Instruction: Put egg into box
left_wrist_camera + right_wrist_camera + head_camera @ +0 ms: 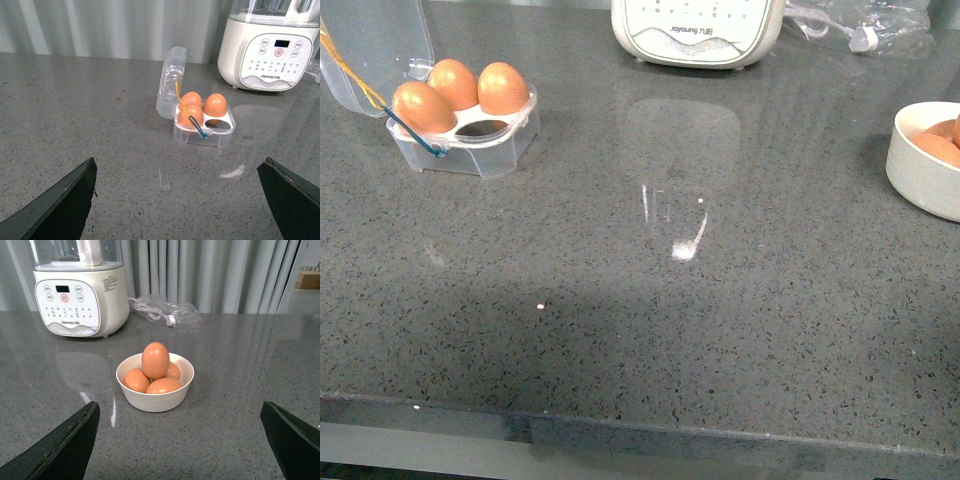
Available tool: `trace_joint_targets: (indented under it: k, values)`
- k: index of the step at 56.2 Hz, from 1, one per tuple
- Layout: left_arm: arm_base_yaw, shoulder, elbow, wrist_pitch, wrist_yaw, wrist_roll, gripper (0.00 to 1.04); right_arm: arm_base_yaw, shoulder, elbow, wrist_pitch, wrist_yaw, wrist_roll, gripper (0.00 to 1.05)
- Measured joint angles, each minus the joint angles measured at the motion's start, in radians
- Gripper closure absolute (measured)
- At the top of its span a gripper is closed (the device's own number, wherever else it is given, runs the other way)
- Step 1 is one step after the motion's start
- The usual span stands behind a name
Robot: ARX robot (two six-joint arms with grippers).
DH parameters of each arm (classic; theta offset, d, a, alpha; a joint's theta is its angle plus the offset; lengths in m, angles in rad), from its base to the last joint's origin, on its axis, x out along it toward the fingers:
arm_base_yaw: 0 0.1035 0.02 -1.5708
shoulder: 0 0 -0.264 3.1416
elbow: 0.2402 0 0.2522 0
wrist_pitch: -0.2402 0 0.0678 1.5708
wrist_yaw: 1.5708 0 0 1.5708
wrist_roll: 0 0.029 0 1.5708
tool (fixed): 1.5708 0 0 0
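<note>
- Nearest to the front camera was the front edge of the grey countertop; neither arm showed in that view.
- On the wrist views the left gripper stood wide apart and held nothing, facing the box. The right gripper was equally wide and held nothing, facing the white bowl.
- Three brown eggs sat in the box, whose clear lid stood up open, and one cell was free.
- The egg lay on top of the other eggs in the bowl at the right side of the countertop, well apart from the box at the far left.
- By judgement the task was mostly done: only the last cell needed an egg, so one pick, one carry and one placing remained.
- Between bowl and box the countertop was bare, giving open room. The Joyoung appliance stood at the back and a plastic bag lay behind the bowl.
</note>
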Motion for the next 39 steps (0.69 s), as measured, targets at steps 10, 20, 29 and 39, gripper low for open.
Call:
trace_joint_targets:
  k: [10,20,29,39]
  values:
    - [0.000,0.000,0.000,0.000,0.000,0.000,0.07,0.145,0.121,0.029,-0.068,0.357,0.076,0.07]
    - [0.000,0.000,0.000,0.000,0.000,0.000,0.07,0.122,0.258,0.051,0.123,0.297,0.072,0.07]
    - [0.000,0.000,0.000,0.000,0.000,0.000,0.07,-0.019,0.497,0.106,0.400,0.154,0.017,0.07]
    - [0.000,0.000,0.000,0.000,0.000,0.000,0.07,-0.133,0.846,0.215,0.671,0.010,-0.045,0.07]
